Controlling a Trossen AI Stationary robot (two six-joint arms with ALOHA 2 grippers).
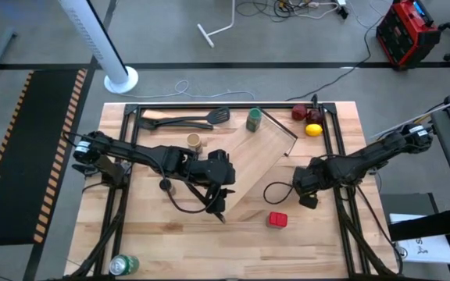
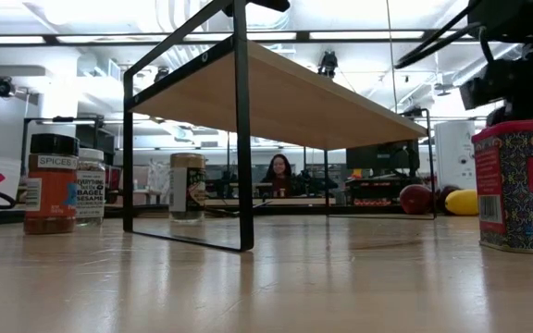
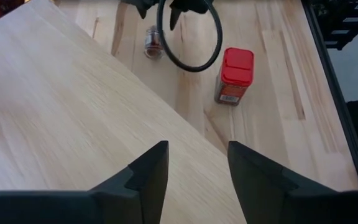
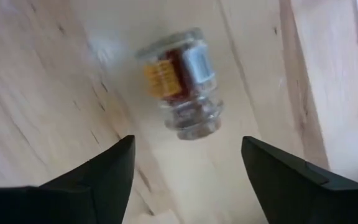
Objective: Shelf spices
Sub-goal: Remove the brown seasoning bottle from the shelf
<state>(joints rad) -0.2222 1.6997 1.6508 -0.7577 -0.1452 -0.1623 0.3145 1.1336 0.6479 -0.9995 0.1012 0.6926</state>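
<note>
Our right gripper (image 4: 188,171) hung wide open over the shaker (image 4: 180,81); our left gripper (image 3: 197,165) gaped, empty, above the shelf (image 3: 73,124).

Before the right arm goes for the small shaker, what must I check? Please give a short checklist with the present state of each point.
1. Right tool open: ok.
2. Shaker in line ahead of the right tool, not yet touched: ok.
3. Shaker upright: cannot tell.
4. Red tin apart from the right tool: ok.
5. Left tool open and empty, over the shelf: ok.
</note>
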